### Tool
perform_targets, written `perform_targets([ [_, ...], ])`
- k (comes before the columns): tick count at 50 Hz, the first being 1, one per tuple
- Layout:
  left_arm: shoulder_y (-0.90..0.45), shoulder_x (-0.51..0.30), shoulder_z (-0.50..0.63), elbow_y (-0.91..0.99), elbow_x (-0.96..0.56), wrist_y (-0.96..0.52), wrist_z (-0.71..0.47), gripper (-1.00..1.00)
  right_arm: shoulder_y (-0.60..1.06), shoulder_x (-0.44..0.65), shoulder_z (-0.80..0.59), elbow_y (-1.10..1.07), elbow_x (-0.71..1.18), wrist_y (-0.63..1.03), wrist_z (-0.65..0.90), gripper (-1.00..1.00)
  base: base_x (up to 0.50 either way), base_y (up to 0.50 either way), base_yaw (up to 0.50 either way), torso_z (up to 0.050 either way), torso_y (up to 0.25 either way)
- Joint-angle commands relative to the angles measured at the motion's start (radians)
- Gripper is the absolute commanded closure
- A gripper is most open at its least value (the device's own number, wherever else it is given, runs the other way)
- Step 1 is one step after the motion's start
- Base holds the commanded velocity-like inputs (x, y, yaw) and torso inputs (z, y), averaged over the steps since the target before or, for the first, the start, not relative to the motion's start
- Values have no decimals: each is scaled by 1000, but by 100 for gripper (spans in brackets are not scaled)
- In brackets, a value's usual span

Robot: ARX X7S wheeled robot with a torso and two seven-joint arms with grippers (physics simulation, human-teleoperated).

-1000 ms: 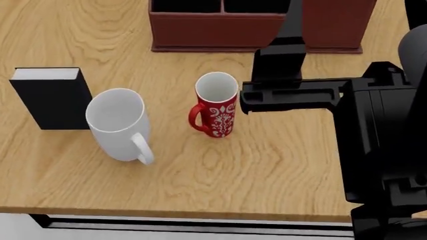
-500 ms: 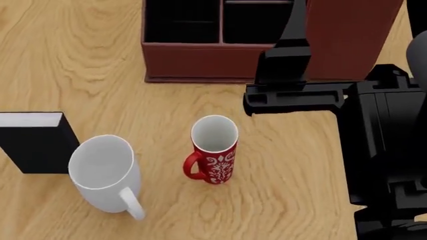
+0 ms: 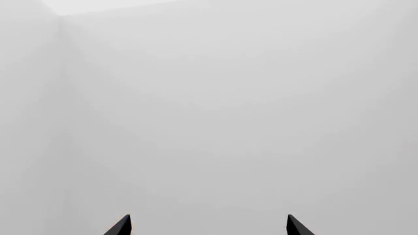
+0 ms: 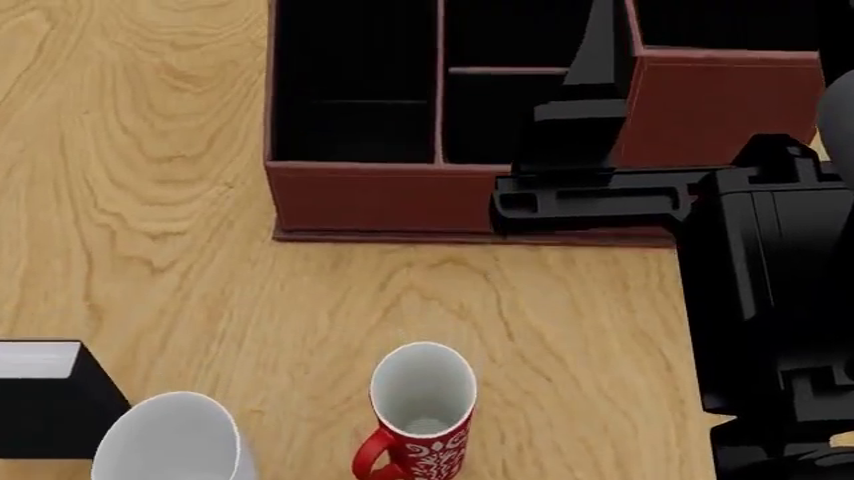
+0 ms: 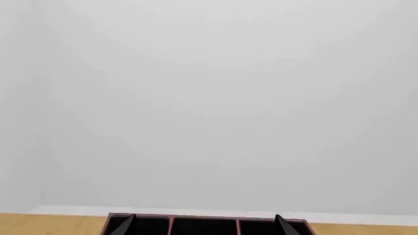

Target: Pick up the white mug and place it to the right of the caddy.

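Wooden table (image 4: 160, 200) is bearing the caddy (image 4: 387, 200); the white mug (image 4: 171, 440) is sitting nearer than it, leftward. Both grippers (image 3: 207, 226) (image 5: 203, 223) are showing fingertips apart, empty.

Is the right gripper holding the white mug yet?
No. In the head view the white mug stands on the table beside the red mug, far from the right gripper.

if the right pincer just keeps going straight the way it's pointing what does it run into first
Probably nothing nearby: the right pincer points level over the caddy toward a plain pale wall. Depth to the wall is unclear.
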Motion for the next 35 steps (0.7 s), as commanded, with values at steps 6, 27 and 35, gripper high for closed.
perform_targets([
  [6,-13,-4,21,-2,-2,5,-13,-100,-14,8,15,5,27,-14,11,-100,309,0,0,0,0],
  [27,-5,-33,11,10,-33,26,-39,-100,-7,16,40,-15,85,14,39,-100,270,0,0,0,1],
  [35,-10,-40,19,10,-36,27,-49,-100,-15,25,41,-10,100,3,51,-100,252,0,0,0,0],
])
